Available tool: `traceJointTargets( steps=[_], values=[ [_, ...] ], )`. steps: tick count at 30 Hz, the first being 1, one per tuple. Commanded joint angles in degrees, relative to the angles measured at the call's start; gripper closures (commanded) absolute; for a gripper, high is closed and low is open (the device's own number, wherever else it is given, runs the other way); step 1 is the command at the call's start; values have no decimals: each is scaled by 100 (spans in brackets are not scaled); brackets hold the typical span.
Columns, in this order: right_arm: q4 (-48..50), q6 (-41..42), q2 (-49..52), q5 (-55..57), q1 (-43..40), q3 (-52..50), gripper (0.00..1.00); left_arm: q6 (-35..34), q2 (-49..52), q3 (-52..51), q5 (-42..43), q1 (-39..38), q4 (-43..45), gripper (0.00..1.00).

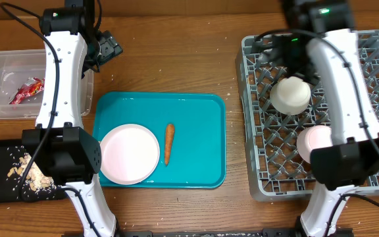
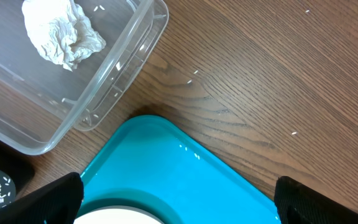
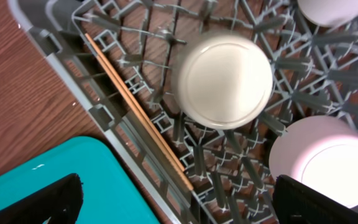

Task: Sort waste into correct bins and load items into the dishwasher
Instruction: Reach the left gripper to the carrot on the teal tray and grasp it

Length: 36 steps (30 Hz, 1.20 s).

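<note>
A wrapper (image 1: 26,91) and tissue (image 2: 61,31) are already binned left of the released left jaws; a plate (image 1: 129,153) and carrot (image 1: 168,143) are left on the tray (image 1: 196,131) beneath them. Under the released right jaws, two seemingly upturned bowls (image 3: 222,78) and chopsticks (image 3: 135,112) are racked.

Beneath the left gripper (image 2: 178,200), whose fingers (image 2: 42,200) are matt black, the tray (image 2: 185,180) is glossy teal plastic on a matt, grained wood table (image 2: 272,68). Ahead to its left, a clear smooth plastic bin (image 2: 114,87) holds crumpled paper (image 2: 61,31). Ahead of the right gripper (image 3: 178,199), the rack (image 3: 98,115) is dull grey plastic, holding a smooth cream cup (image 3: 222,78) and a bare wooden stick (image 3: 138,115).
</note>
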Motion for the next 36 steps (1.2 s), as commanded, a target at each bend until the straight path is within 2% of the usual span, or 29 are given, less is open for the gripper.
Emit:
traceJointTargets(
  steps=[1, 11, 16, 18, 21, 23, 25, 28, 34, 36],
  values=[
    [-2, -262, -140, -896, -258, -101, 0, -59, -219, -2, 4, -39, 7, 0],
    [37, -256, -140, -874, -516, -101, 0, -61, -219, -2, 72, -39, 4, 0],
    [363, -256, -140, -874, -516, -101, 0, -131, -219, -2, 162, -39, 28, 0],
    [496, -256, -140, -874, -516, -101, 0, -138, -219, -2, 745, -39, -98, 0],
    [645, -256, -140, -874, -516, -101, 0, -70, -195, -17, 2208, -92, -444, 0],
    [684, -256, -140, -874, -516, -101, 0, 378, -155, -52, 2817, -254, -588, 0],
    [682, -256, -140, -874, -516, -101, 0, 846, -107, -90, 2975, -507, -785, 0],
    [682, -256, -140, -874, -516, -101, 0, 1443, -79, -282, 2608, -1064, -1143, 0],
    [682, -256, -140, -874, -516, -101, 0, 1462, -74, -813, 396, -2046, -1132, 0],
    [682, -256, -140, -874, -516, -101, 0, 1464, -74, -970, 42, -2269, -988, 0]
  ],
)
